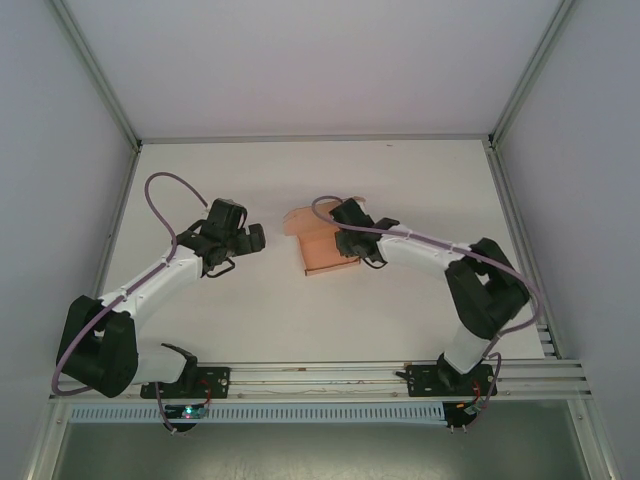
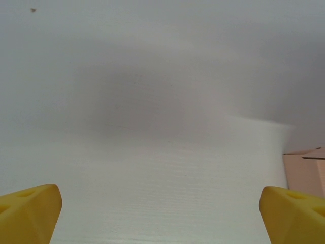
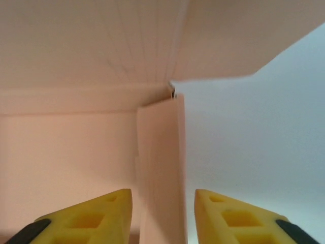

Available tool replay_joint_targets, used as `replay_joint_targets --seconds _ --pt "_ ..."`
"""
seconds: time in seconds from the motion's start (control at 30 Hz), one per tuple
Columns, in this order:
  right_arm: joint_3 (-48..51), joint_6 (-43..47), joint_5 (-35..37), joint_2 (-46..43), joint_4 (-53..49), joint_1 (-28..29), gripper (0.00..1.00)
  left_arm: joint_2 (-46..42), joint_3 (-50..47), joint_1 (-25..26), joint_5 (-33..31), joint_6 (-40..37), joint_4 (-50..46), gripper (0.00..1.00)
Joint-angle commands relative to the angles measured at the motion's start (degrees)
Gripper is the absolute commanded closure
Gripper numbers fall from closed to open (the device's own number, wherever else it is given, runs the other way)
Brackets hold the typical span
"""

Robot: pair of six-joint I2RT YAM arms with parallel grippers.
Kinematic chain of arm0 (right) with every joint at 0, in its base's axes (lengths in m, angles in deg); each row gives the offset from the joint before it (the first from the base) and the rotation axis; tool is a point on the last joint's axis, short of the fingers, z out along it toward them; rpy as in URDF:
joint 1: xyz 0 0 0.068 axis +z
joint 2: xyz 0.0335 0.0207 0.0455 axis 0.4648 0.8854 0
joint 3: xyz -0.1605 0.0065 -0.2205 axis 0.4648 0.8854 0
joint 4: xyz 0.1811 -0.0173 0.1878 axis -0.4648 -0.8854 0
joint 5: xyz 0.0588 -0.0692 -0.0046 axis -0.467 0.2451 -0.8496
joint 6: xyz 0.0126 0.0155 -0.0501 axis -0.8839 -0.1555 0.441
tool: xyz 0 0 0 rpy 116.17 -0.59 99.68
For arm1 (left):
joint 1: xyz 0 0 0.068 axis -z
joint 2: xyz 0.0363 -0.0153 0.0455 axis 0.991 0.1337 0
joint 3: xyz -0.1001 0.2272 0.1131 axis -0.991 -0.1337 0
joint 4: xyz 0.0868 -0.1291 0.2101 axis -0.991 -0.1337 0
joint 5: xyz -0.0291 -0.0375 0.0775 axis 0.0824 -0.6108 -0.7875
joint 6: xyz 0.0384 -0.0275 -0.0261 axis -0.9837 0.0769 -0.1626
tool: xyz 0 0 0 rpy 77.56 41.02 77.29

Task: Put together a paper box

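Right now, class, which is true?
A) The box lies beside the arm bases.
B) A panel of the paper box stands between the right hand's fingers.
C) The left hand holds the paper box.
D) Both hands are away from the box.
B: the right wrist view shows an upright panel of the paper box between the right hand's yellow fingers; the left hand is open, apart from it.

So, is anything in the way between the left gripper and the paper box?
Nothing visible: bare table lies between the left gripper and the paper box. The right gripper is at the box, jaws straddling a card wall.
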Motion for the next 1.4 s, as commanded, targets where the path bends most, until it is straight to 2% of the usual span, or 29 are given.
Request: replay_joint_targets --seconds 0.0,0.07,0.13,0.2,0.37,0.7,0.97,1.17,1.27,1.37 --pt "1.6 -0.2 0.2 -4.2 1.5 -0.5 0.55 -2.2 -0.4 0.2 2.9 -3.5 2.9 0.00" --pt "2.7 0.5 -0.6 -6.2 1.8 -2.1 0.50 -3.0 -0.7 0.3 4.9 -5.2 4.0 0.00" --pt "4.5 2.0 -2.0 -8.0 3.6 -4.3 0.50 -3.4 -0.9 0.3 6.4 -6.1 5.1 0.00" --pt "5.8 4.9 -6.8 -8.8 5.9 -5.8 0.48 -3.1 -0.6 0.5 7.1 -7.0 5.3 0.00" --pt "6.2 6.7 -16.2 -4.1 9.1 -6.1 0.46 -1.8 -0.3 0.6 7.6 -7.0 5.5 0.00" --pt "7.2 4.1 -13.5 3.8 15.3 -6.6 0.50 -1.0 -0.5 0.6 7.9 -6.9 5.9 0.00" --pt "10.5 2.9 -15.2 0.2 20.1 -7.0 0.51 -0.9 -1.1 0.7 8.6 -6.5 7.5 0.00" --pt "17.9 -8.0 -25.2 -5.6 25.9 -5.3 0.50 -0.3 -0.9 0.7 8.5 -6.1 8.8 0.00" --pt "20.4 -9.3 -21.8 -7.8 26.9 -4.8 0.47 0.0 -0.6 0.7 8.0 -6.2 8.6 0.00" --pt "20.3 -8.3 -16.4 -8.2 27.0 -7.7 0.45 -0.1 -0.7 0.7 8.1 -6.2 8.6 0.00"
